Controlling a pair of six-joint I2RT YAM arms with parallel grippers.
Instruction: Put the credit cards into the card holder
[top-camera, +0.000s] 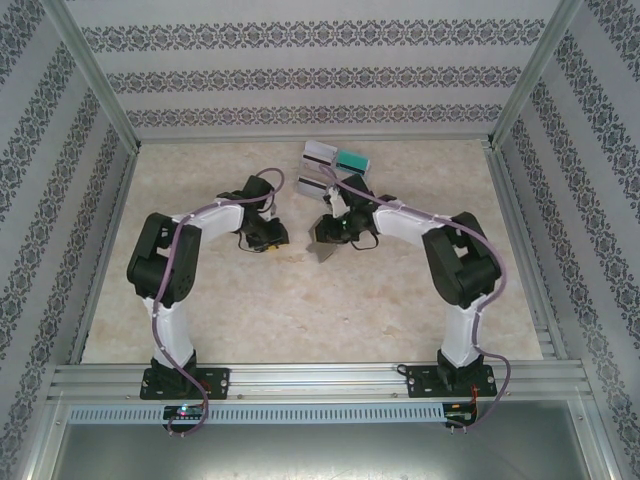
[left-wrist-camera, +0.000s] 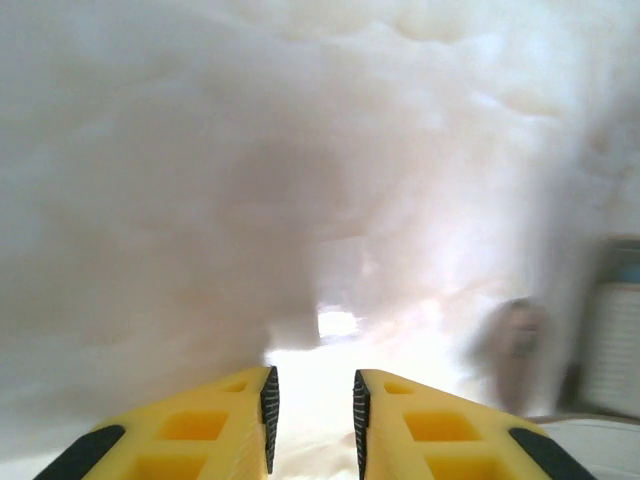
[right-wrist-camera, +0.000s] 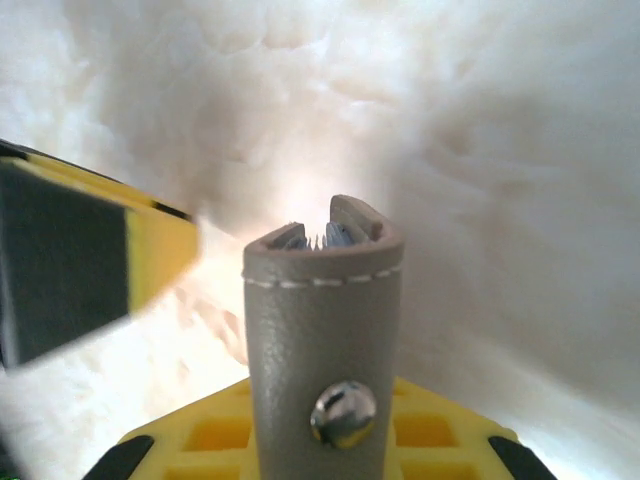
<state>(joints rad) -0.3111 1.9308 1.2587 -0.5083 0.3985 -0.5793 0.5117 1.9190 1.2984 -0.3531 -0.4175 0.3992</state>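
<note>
One card holder, grey-brown, snap-fastened: upright, pinched in the right fingers at the middle of the table. Left fingers narrowly parted, empty, close by. Best to hold it steady and spread its mouth before fetching the credit cards.

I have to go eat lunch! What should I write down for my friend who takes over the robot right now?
Left hand: fingers slightly apart, nothing between them, close to the table.
Right hand: shut on the card holder, next to the left hand.
Credit cards: at the far side of the table, behind the right hand.
Done: holder gripped. I cannot tell if a card is inside.
Left: put the cards into the holder.
</note>
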